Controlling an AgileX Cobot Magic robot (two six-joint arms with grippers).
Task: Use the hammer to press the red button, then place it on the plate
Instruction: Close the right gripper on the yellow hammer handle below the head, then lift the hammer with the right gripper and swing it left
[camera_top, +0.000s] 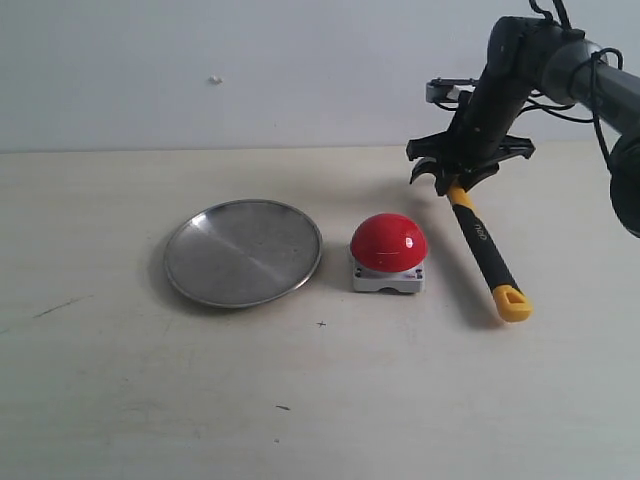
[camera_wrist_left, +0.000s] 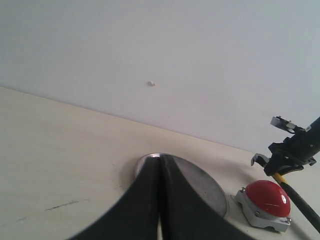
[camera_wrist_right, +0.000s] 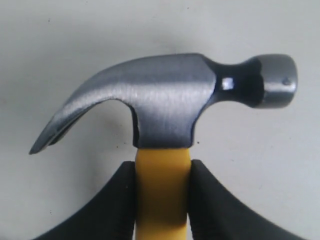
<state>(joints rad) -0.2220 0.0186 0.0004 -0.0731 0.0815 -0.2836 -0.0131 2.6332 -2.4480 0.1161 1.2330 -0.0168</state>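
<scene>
1. Table (camera_top: 300, 420): the nearest part carries a few small dark marks.
2. Left gripper (camera_wrist_left: 160, 165): fingers pressed flat against each other, nothing between them. In the left wrist view they hide the near part of the plate.
3. Plate (camera_top: 243, 252): lies flat on the table, left of centre.
4. Button (camera_top: 389, 243): stands just right of the plate, apart from it, between the plate and the hammer.
5. Hammer (camera_top: 485, 250): lies slantwise to the right of the button, near it but not touching. The yellow looped end is nearest and the head is farthest.
6. Right gripper (camera_top: 455, 180): fingers (camera_wrist_right: 215, 205) clamped on the hammer's yellow neck, directly below the head. Whether the head rests on the table cannot be told.
7. Right arm (camera_top: 560, 60): enters from the upper right, with cables along it.
8. Wall (camera_top: 250, 70): plain, behind the table, with one small speck.
</scene>
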